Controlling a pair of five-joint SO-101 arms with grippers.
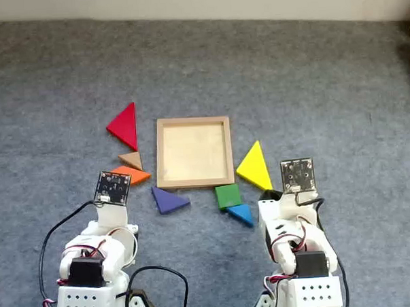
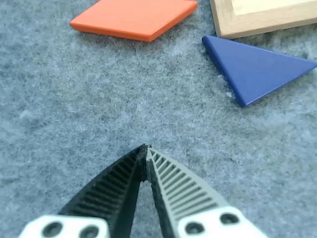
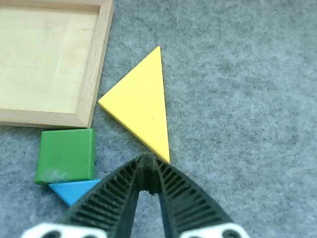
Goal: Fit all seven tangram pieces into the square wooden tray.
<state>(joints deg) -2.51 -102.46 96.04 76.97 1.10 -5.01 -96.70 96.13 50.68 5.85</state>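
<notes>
The square wooden tray (image 1: 193, 120) lies mid-table with nothing in it. To its left are a red triangle (image 1: 125, 126), a small tan triangle (image 1: 132, 159) and an orange parallelogram (image 2: 133, 17). A dark blue triangle (image 2: 257, 69) lies off the tray's near left corner. A green square (image 3: 66, 155), a light blue triangle (image 3: 74, 191) and a yellow triangle (image 3: 141, 101) lie at its near right. My left gripper (image 2: 145, 148) is shut and holds nothing, on the carpet short of the orange and dark blue pieces. My right gripper (image 3: 147, 157) is shut at the yellow triangle's near tip.
Grey carpet covers the whole table. Open carpet stretches beyond the tray and out to both sides. Both arm bases (image 1: 88, 281) (image 1: 302, 271) stand at the near edge, with cables looping beside them.
</notes>
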